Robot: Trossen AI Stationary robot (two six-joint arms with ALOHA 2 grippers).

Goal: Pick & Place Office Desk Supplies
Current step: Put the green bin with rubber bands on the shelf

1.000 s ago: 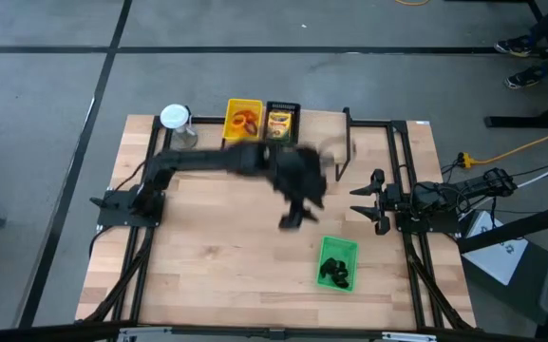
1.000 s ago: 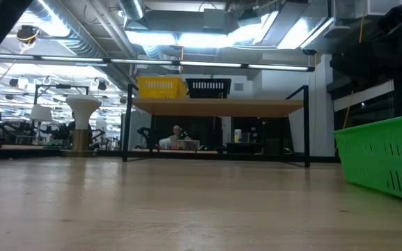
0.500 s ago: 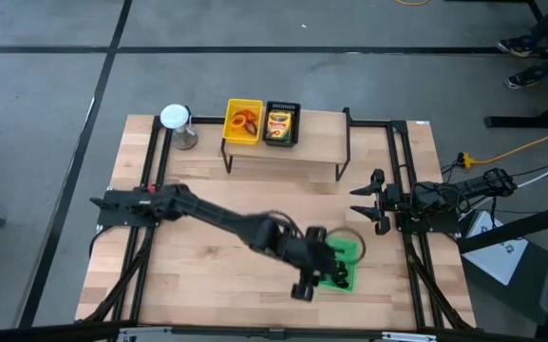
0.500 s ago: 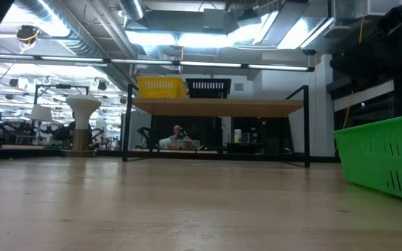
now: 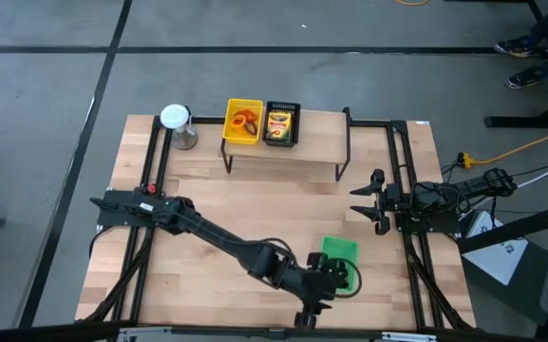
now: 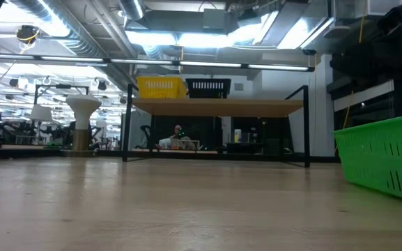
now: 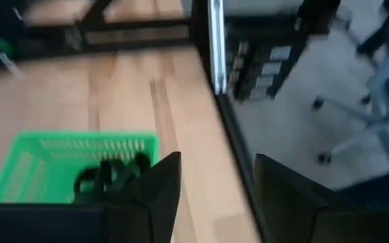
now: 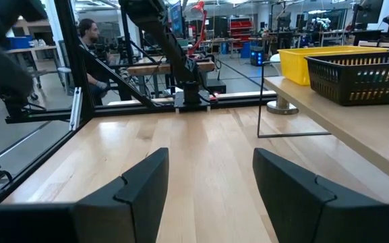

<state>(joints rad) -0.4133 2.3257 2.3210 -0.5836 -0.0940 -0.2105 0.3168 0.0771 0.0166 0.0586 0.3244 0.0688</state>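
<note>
The green tray (image 5: 340,251) sits on the table near its near edge and holds small black clips (image 7: 110,177). My left gripper (image 5: 306,316) hovers open and empty just to the near-left of that tray, close to the near edge; its own view shows both fingers apart (image 7: 216,162) with the tray beside them. On the raised shelf, a yellow tray (image 5: 245,122) holds thin orange and purple rings, and a black tray (image 5: 281,123) holds a yellow printed box. My right gripper (image 5: 368,201) waits open at the table's right side (image 8: 210,155).
A grey cylinder with a white round top (image 5: 177,123) stands at the far left corner. The shelf's black legs (image 5: 345,142) stand on the table's far half. Bare wood lies between the shelf and the green tray (image 6: 385,157). People are in the room beyond the table.
My left arm has swung fast from in front of the shelf toward the near edge, ending beside the green tray. Nothing on the table has moved.
</note>
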